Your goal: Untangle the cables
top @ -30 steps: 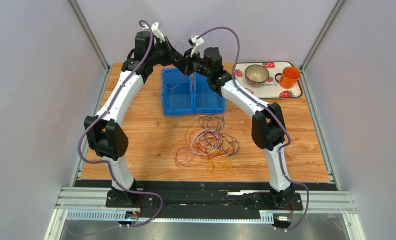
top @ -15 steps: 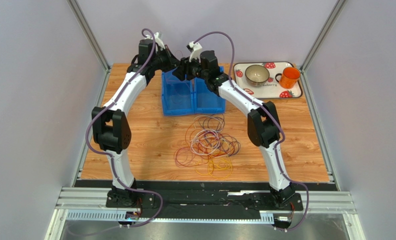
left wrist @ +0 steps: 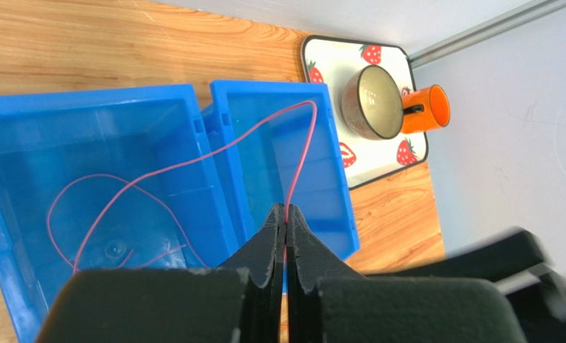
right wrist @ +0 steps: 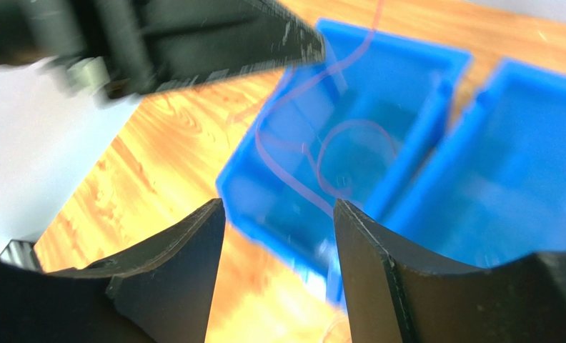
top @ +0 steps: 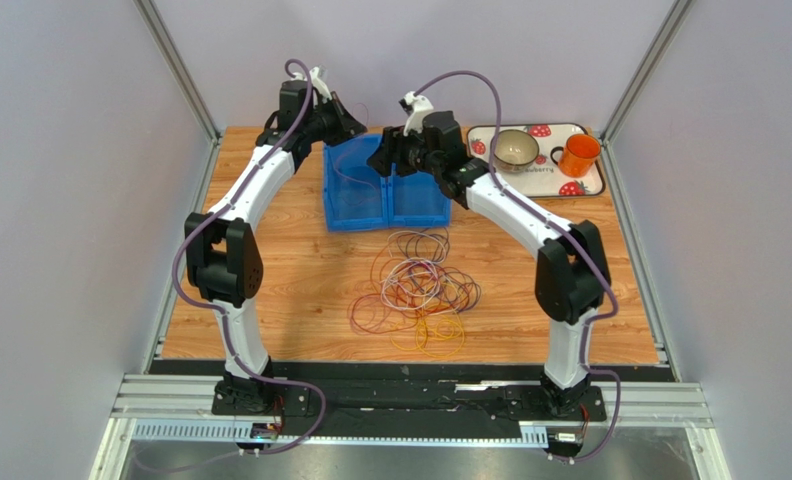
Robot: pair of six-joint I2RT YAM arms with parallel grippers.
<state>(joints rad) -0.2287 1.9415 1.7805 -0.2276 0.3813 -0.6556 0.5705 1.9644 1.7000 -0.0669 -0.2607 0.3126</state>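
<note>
Far centre of the tabletop (top: 290, 300): two blue bins (top: 355, 195) side by side. A strawberry-print tray (top: 540, 180) sits at the far right corner, carrying a bowl (top: 514, 148) and an orange mug (top: 578, 154). The main tangle of cables (top: 415, 290) lies in loose loops mid-tabletop, well apart from both arms.

Left end effector (left wrist: 286, 214) is clenched on one red cable (left wrist: 304, 143). This strand arcs over the right bin's rim and the shared walls, then drops into the left bin, where it coils on the floor. Right end effector (right wrist: 277, 207) is released, jaws wide with nothing between them, above the bins.

Right wrist view is motion-blurred, and the other arm's dark body crosses its top. The cable's free end in the bin is hard to trace. The bowl partly covers the tray lettering; only "berry" reads.
</note>
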